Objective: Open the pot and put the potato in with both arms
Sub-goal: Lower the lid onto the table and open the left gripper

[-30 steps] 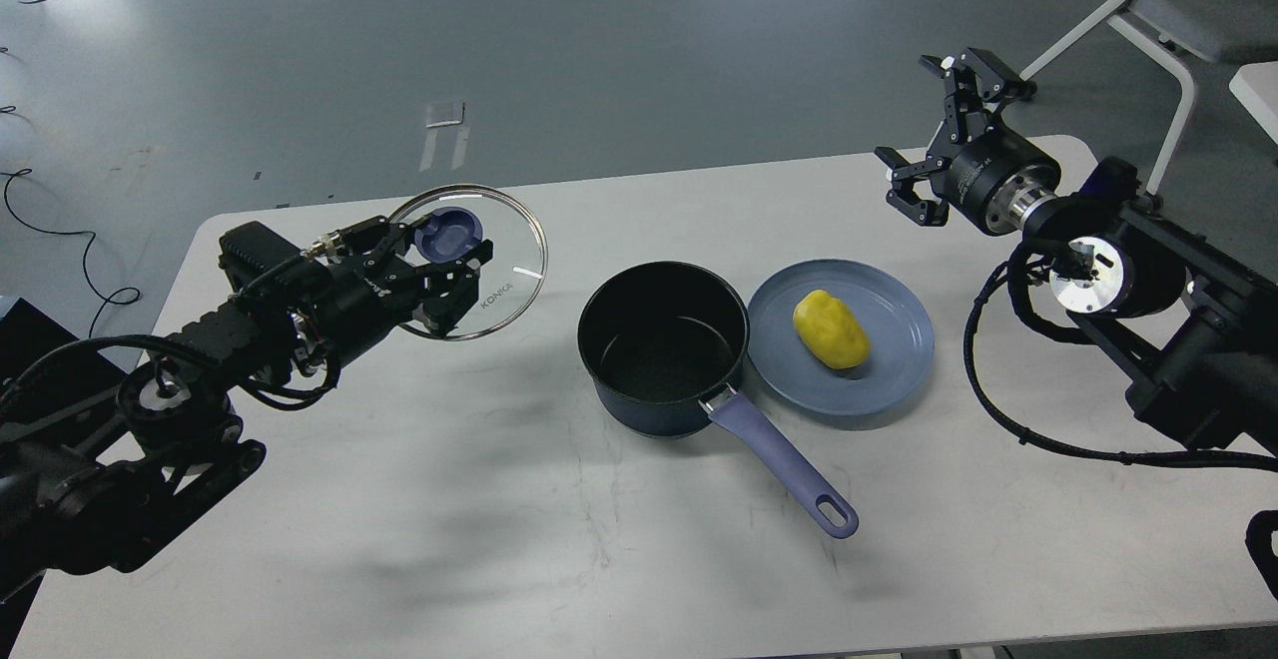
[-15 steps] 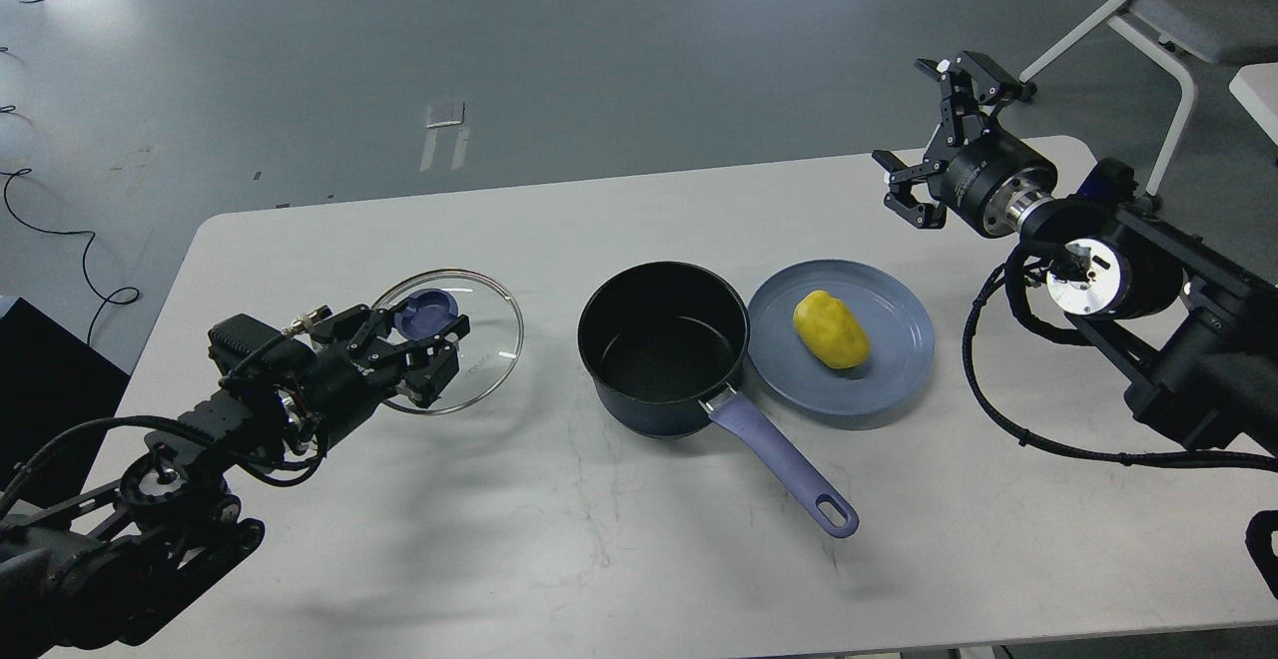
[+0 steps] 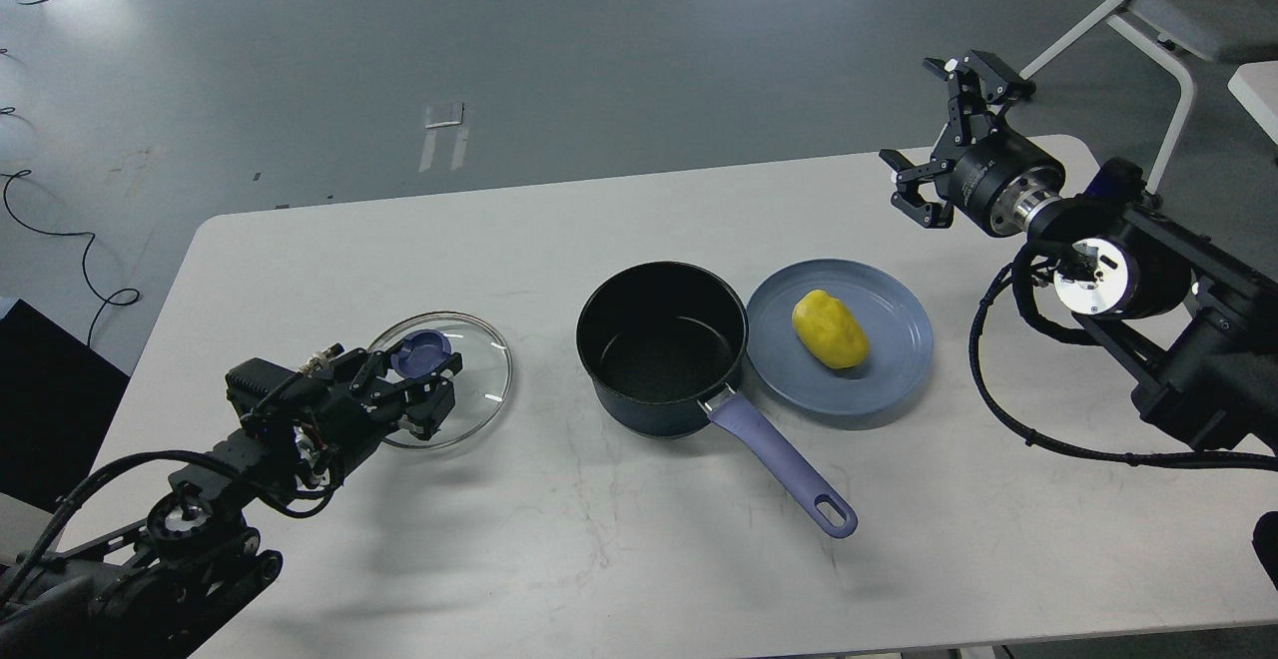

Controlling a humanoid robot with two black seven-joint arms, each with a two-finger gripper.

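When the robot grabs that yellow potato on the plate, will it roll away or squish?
The potato looks rounded and egg-shaped, so a nudge could probably make it roll or wobble. The blue plate has a raised rim that would likely stop it. It looks smooth and solid, so it probably won't squish, though it might slip between the fingers of the right gripper, which is open.

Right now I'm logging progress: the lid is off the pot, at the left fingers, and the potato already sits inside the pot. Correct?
Not quite. The head view shows the potato on the blue plate beside the pot, which is empty. The lid is indeed off, at the left fingers.
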